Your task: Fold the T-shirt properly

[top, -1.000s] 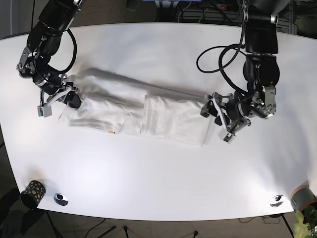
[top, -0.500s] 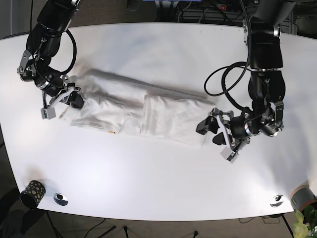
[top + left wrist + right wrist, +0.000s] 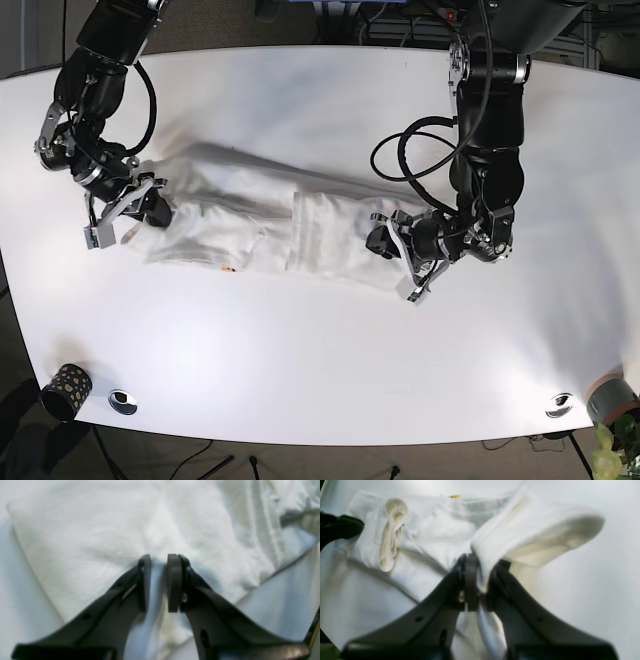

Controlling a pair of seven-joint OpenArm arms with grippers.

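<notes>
The white T-shirt [image 3: 250, 215] lies crumpled in a long band across the white table [image 3: 320, 360]. My left gripper [image 3: 385, 243] is over its right end. In the left wrist view [image 3: 159, 560] the jaws stand nearly together on the cloth [image 3: 100, 525], with pale fabric in the narrow gap. My right gripper [image 3: 150, 205] is at the shirt's left end. In the right wrist view [image 3: 478, 562] it is shut on a raised fold of the shirt [image 3: 535, 530]. A small yellow tag [image 3: 454, 496] shows at the shirt's edge.
A black-and-yellow patterned cup [image 3: 65, 390] and a metal disc [image 3: 123, 401] sit at the front left corner. Another disc [image 3: 559, 405] and a grey pot with a plant [image 3: 612, 400] sit at the front right. Cables hang from both arms.
My left gripper moved a little left over the shirt's right end and slightly lower. My right gripper shifted slightly right and forward with the cloth.
</notes>
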